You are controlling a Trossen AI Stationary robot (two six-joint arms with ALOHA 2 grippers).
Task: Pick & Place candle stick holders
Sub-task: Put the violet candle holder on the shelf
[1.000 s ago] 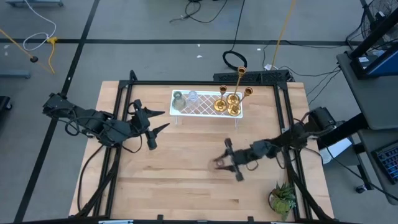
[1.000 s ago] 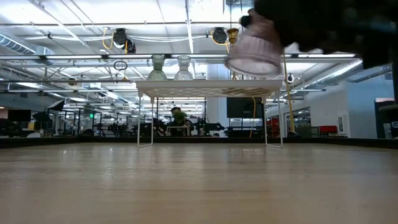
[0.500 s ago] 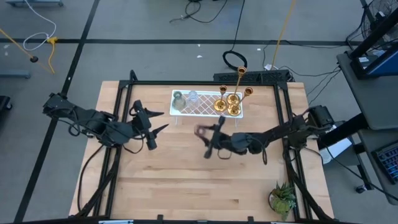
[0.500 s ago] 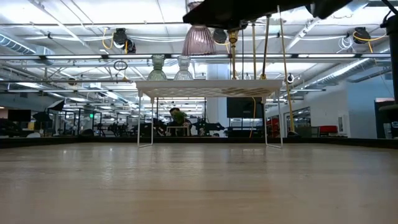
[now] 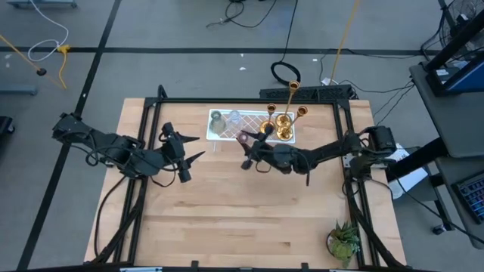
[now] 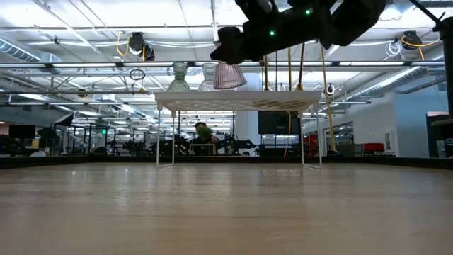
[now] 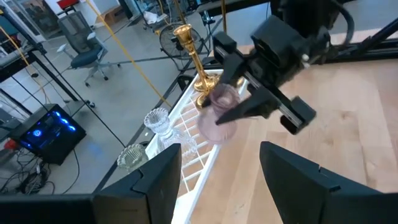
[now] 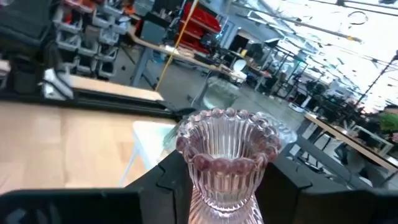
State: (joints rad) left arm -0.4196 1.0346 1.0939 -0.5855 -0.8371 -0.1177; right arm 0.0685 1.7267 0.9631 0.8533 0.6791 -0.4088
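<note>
My right gripper (image 5: 247, 145) is shut on the pinkish glass holder (image 8: 227, 155), just off the near edge of the white lattice tray (image 5: 246, 132) at the table's far middle. The holder also shows in the left wrist view (image 7: 219, 117) and the low view (image 6: 228, 75). On the tray stand a greenish glass holder (image 5: 218, 121), a clear one (image 5: 234, 119) and three gold holders (image 5: 283, 125) on their round bases. My left gripper (image 5: 190, 155) is open and empty at the table's left. My right gripper pinches the pinkish holder's narrow ribbed part (image 8: 219, 198) between its two fingers (image 8: 169, 182), one on each side. The fingers come from the table's right, almost level. The holder is lifted clear of table and tray, its narrower beaded end pointing up and its wide base down.
A small green potted plant (image 5: 344, 242) stands at the near right corner. Dark frame rails (image 5: 147, 128) run along the table's sides. Bare wood (image 5: 227, 208) fills the middle and near part. The tray stands raised on thin legs (image 6: 158, 131).
My right gripper has carried the pinkish holder from the table's near right toward the far edge and left, up to the tray's near edge. It has stayed shut on the holder, which stays clear of the table.
</note>
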